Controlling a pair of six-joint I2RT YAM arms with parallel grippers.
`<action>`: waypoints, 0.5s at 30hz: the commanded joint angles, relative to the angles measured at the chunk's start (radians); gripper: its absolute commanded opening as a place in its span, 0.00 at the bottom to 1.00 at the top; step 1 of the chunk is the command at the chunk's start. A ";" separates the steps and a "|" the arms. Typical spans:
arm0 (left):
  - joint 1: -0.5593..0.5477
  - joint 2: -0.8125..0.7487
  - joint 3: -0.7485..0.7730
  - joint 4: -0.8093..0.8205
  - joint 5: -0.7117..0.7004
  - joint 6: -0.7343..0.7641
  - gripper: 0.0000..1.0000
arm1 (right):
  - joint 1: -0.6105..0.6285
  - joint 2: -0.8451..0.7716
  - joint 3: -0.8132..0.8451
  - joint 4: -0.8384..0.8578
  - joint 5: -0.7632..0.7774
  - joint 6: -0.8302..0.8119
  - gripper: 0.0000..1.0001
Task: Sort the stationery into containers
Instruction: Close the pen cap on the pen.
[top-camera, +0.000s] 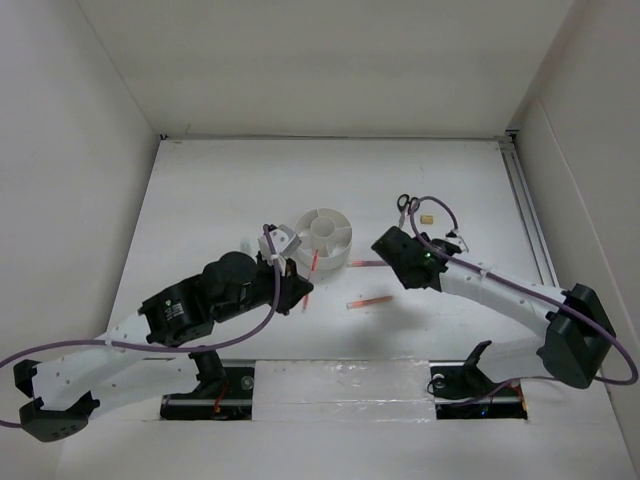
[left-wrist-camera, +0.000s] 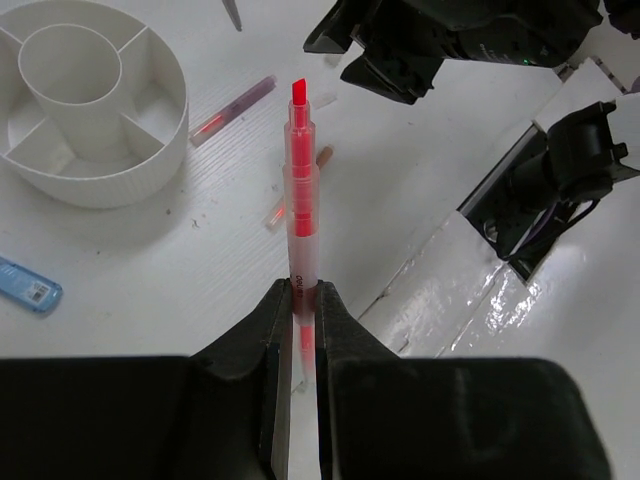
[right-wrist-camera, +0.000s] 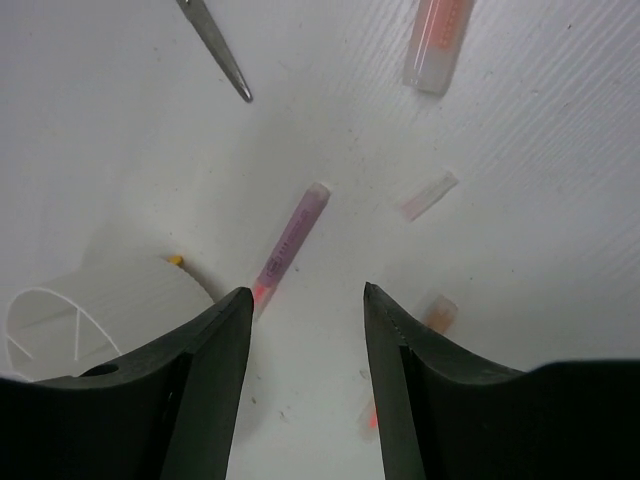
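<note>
My left gripper (left-wrist-camera: 301, 290) is shut on a translucent pink pen (left-wrist-camera: 300, 190) with a red tip, which points away from the jaws. In the top view this gripper (top-camera: 300, 288) hangs just in front of the round white organizer (top-camera: 327, 237), with the pen (top-camera: 314, 265) slanting towards its rim. My right gripper (right-wrist-camera: 306, 292) is open over the table, with nothing between its fingers. A purple-pink pen (right-wrist-camera: 290, 240) lies just ahead of its left finger. Another pink pen (top-camera: 368, 301) lies on the table in front of the organizer.
Black-handled scissors (top-camera: 407, 207) and a small tan eraser (top-camera: 427, 216) lie to the right of the organizer. A short blue marker (left-wrist-camera: 28, 285) lies near the organizer's (left-wrist-camera: 90, 100) wall. A scissor blade (right-wrist-camera: 215, 45) and a small clear cap (right-wrist-camera: 428, 195) show in the right wrist view.
</note>
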 joint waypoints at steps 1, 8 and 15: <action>-0.003 -0.041 -0.009 0.054 0.031 0.014 0.00 | -0.053 -0.044 0.010 -0.035 0.030 0.082 0.54; -0.003 -0.077 -0.018 0.063 0.062 0.023 0.00 | -0.107 -0.049 -0.041 -0.032 -0.033 0.152 0.61; -0.003 -0.077 -0.018 0.063 0.062 0.023 0.00 | -0.135 -0.010 -0.084 -0.049 -0.067 0.282 0.58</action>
